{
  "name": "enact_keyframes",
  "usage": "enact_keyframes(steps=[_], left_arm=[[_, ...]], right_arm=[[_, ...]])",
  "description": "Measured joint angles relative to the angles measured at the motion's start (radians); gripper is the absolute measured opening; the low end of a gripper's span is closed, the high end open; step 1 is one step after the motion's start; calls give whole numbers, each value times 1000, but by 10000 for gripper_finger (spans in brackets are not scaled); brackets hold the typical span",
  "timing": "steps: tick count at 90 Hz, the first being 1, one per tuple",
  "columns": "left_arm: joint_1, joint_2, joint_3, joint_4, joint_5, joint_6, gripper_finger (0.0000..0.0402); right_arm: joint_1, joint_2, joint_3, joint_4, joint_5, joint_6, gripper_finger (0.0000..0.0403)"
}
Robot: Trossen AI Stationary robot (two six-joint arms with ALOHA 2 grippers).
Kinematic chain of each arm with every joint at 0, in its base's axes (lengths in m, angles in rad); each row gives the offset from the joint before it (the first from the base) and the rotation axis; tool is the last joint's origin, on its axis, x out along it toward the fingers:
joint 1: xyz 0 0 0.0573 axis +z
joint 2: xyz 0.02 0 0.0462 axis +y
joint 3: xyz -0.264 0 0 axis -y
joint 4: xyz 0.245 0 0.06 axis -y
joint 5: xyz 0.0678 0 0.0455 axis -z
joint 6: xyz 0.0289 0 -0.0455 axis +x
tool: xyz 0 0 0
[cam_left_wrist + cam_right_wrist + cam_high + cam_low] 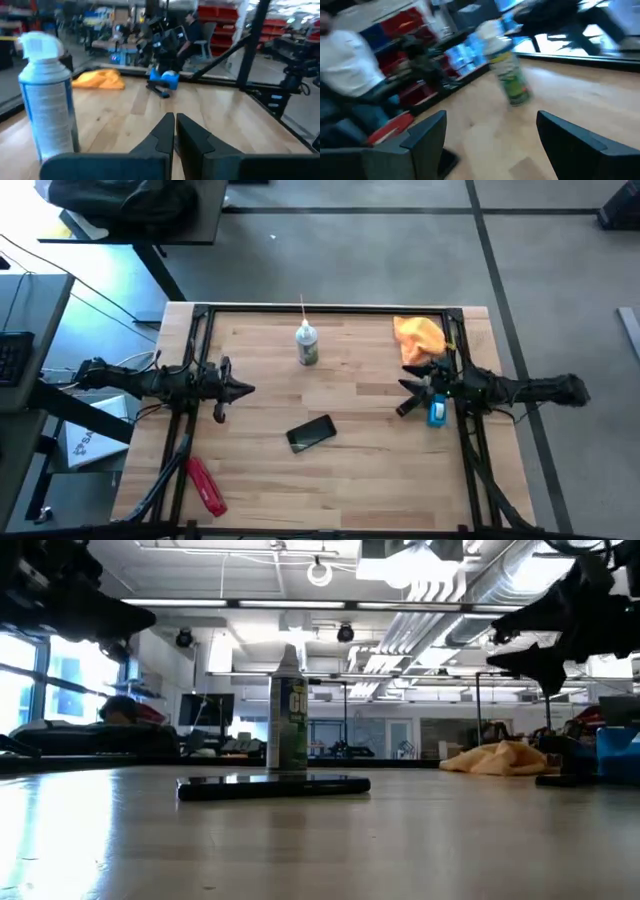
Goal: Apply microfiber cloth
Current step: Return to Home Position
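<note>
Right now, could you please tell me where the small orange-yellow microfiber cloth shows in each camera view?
High view: the crumpled orange-yellow microfiber cloth lies by the table's upper right corner in the picture.
Low view: right of centre, far back on the tabletop.
Left wrist view: on the wood beyond the spray bottle.
Right wrist view: not in it.
Shared landmark: the upright white spray bottle with a green label, which shows in all four views.

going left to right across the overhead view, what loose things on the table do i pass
red tool → black phone → microfiber cloth. The spray bottle is left out: it lines up with the phone, farther back.
</note>
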Motion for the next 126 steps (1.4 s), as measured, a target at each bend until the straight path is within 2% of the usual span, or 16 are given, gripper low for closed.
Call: enact_keyframes(steps=[15, 32, 44, 55, 67, 72, 88, 101, 105, 115, 126], left_arm=[[-2, -65, 0, -10, 86, 21, 0], [23, -62, 0, 14, 75, 71, 0], [71, -63, 1, 71, 210, 76, 0], [119, -61, 1, 55, 257, 62, 0], [173, -59, 1, 19, 269, 62, 0], [190, -60, 1, 23, 287, 62, 0], [225, -59, 1, 24, 300, 62, 0], [231, -59, 1, 20, 303, 62, 0], [231, -59, 1, 13, 313, 62, 0], [227, -57, 1, -23, 348, 62, 0], [225, -44, 1, -22, 348, 62, 0]], right_arm=[[142, -1, 0, -8, 99, -6, 277], [241, 0, -6, -19, 145, -3, 276], [284, 3, -6, -24, 175, -48, 252], [307, 5, -6, -16, 169, -139, 184], [320, 5, -6, -16, 151, -264, 45], [319, 5, -6, -14, 150, -319, 16], [284, 5, -6, 49, 137, -393, 2], [210, 4, -6, 101, 17, -392, 0], [192, 4, -7, 88, 28, -359, 0], [159, 4, -7, 49, 133, -248, 0], [144, 5, -7, 8, 160, -232, 0]])
